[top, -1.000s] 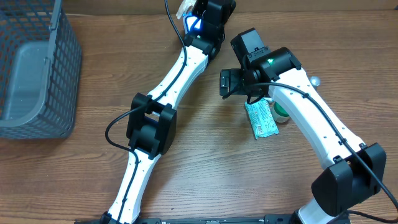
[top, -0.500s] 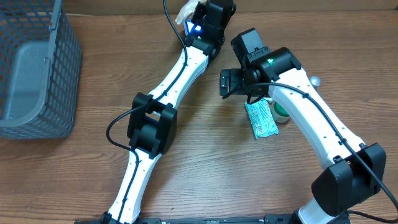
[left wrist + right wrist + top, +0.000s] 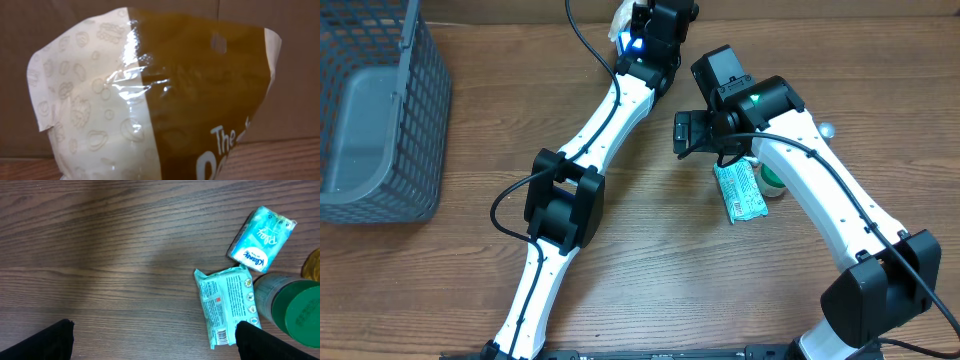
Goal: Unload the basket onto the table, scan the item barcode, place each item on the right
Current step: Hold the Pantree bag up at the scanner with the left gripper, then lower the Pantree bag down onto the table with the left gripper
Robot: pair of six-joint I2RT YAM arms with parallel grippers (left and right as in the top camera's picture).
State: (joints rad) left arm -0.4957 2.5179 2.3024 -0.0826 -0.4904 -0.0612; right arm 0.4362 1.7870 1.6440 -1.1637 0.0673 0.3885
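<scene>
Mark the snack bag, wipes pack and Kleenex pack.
snack bag (image 3: 150, 100): left wrist view, middle of its glossy front.
wipes pack (image 3: 225, 307): right wrist view, centre of printed face.
Kleenex pack (image 3: 261, 239): right wrist view, centre of wrapper.

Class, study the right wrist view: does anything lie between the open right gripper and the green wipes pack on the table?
Nothing visible does. The right gripper is open, with the wipes pack lying uncovered near one finger. A green-capped bottle stands close beside the pack; a tissue pack lies apart.

At far edge, left end effector (image 3: 632, 25) with cream bag (image 3: 620, 14); green pack (image 3: 740, 195) by right arm (image 3: 820, 190); grey basket (image 3: 380, 110) at left
</scene>
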